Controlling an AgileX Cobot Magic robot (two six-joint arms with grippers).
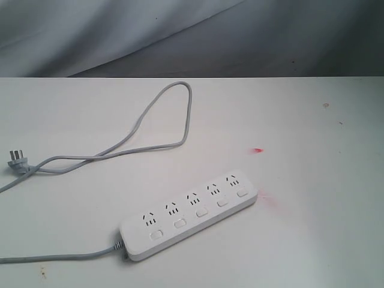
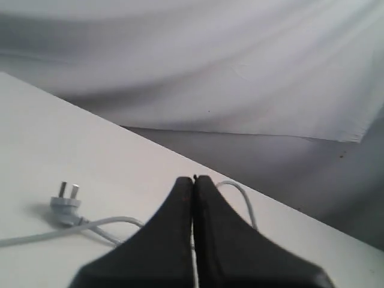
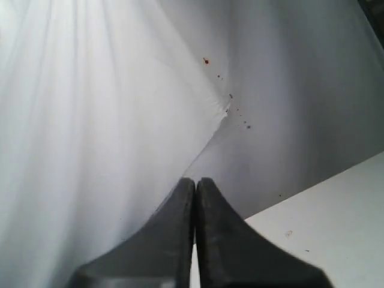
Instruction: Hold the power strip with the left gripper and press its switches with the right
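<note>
The white power strip (image 1: pixel 189 215) lies slanted on the white table, its five small white switches (image 1: pixel 201 212) in a row below the outlets. Its grey cable (image 1: pixel 162 123) loops toward the back and ends in a plug (image 1: pixel 15 159) at the left edge. Neither arm shows in the exterior view. In the left wrist view my left gripper (image 2: pixel 194 179) is shut and empty, its black fingers pressed together above the table, with the plug (image 2: pixel 65 201) and cable (image 2: pixel 108 223) beyond. In the right wrist view my right gripper (image 3: pixel 195 180) is shut and empty; the strip is out of sight there.
A grey-white cloth backdrop (image 1: pixel 120 36) hangs behind the table's far edge. Small red marks (image 1: pixel 257 150) stain the tabletop to the right of the strip. The right wrist view shows the cloth (image 3: pixel 90 120) and a corner of the table (image 3: pixel 324 222).
</note>
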